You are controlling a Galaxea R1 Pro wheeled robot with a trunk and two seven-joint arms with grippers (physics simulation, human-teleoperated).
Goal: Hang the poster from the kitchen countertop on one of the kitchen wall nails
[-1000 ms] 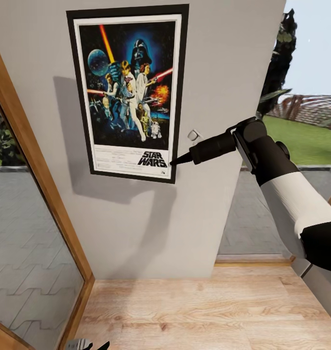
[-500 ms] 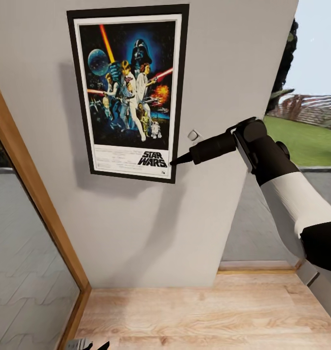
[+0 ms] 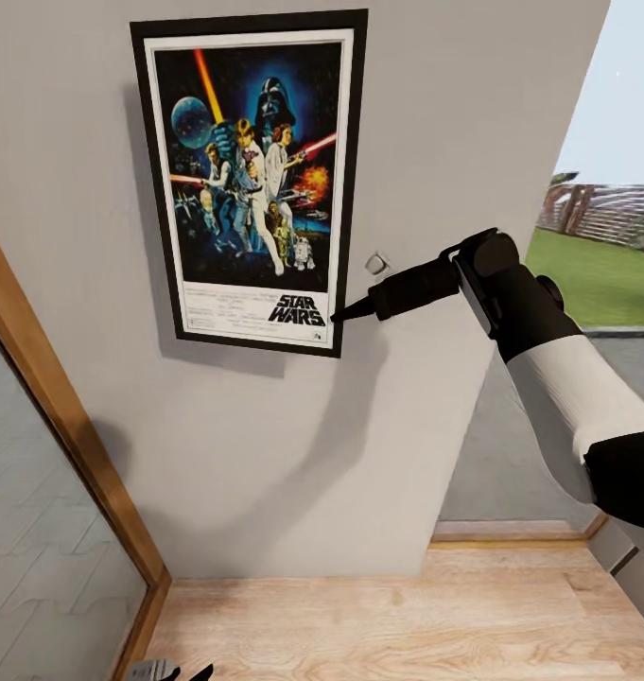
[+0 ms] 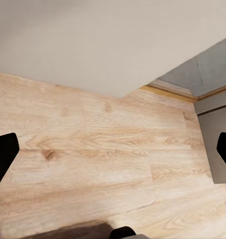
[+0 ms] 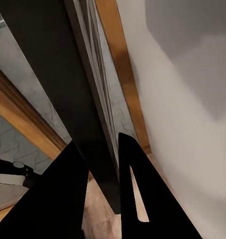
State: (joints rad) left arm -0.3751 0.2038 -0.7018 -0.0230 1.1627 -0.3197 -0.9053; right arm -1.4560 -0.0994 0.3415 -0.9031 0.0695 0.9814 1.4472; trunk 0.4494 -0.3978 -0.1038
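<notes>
My right pincer [image 3: 339,316] is closed on the lower right corner of the poster [image 3: 251,175], one finger on each face of the frame; the right wrist view confirms the frame edge [image 5: 88,99] running between my two dark fingers [image 5: 135,189]. The poster stands upright before the pale grey wall [image 3: 435,113], in my grip and not yet released.

Change against the earlier pictures: poster and right arm [image 3: 548,378] sit at the same place in the head view, while the background has slid. The wooden door frame [image 3: 66,426] at the left now sits lower and further left, more wall shows on the right, and the garden [image 3: 596,274] beyond the glass has shrunk to a narrower strip. I judge this to be my base or trunk turning, not the poster moving. The shadow behind the poster looks tighter, which suggests the frame is closer to the wall.

A small pale part of my right pincer shows just right of the poster; it is not a nail. No nail is visible to me, so whether the poster is hooked cannot be confirmed.

My left pincer [image 4: 113,154] hangs low with its fingers spread wide and nothing between them, over the wood floor [image 4: 93,149].
</notes>
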